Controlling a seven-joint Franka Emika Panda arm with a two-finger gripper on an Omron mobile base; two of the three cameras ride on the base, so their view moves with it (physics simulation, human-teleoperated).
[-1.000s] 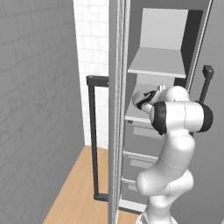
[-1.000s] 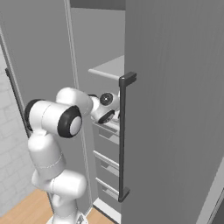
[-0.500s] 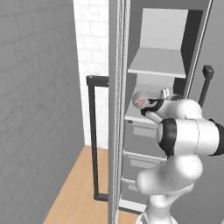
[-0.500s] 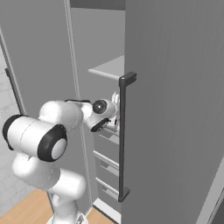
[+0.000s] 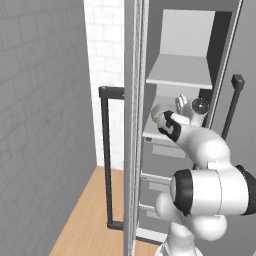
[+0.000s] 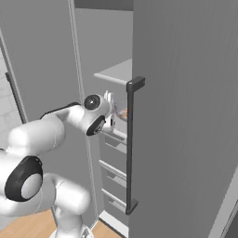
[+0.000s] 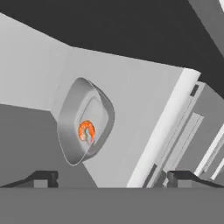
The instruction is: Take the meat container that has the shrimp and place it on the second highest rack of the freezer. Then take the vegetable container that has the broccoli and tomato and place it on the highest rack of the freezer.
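We look into the open freezer (image 5: 175, 150) — pale shelves above grey drawer fronts. The meat container (image 7: 85, 127) sits on the second highest rack (image 7: 144, 113), its orange shrimp (image 7: 86, 131) inside. Our gripper (image 7: 109, 178) hangs just in front of it — jaws spread wide, holding nothing.

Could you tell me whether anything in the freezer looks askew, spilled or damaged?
Nothing stands out. The meat container sits flat on the second highest rack, the shrimp inside it, nothing spilled. The gripper is open and clear of it.
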